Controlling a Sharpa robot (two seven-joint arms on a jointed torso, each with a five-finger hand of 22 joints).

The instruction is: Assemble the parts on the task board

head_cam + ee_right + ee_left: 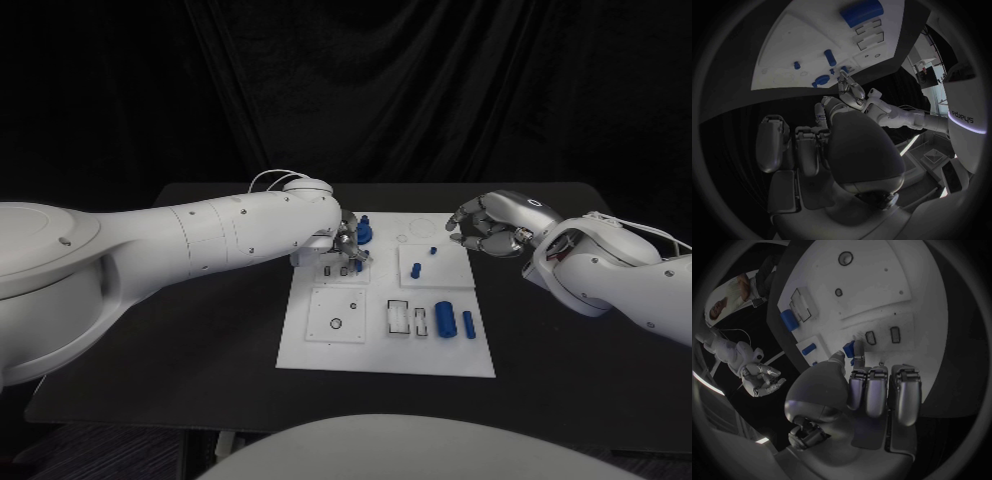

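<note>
Nearest the head camera, at the board's near edge, a large blue cylinder (446, 320) lies on its side with its long axis running away from the robot, a slimmer blue pin (469, 322) just beside it. Farther up the white task board (335, 352), a small blue peg (415, 270) stands by itself. The part in hand is a small blue piece (849, 347), pinched at the fingertips of the left hand (343, 245) just right of the pair of small rectangular slots (882, 336) at the board's far left. The slots lie just beyond the fingertips, so the coming move looks like a short shift left and down. The right hand (495, 225) hovers off the board's far right corner, fingers curled in on nothing, well apart from that piece.
</note>
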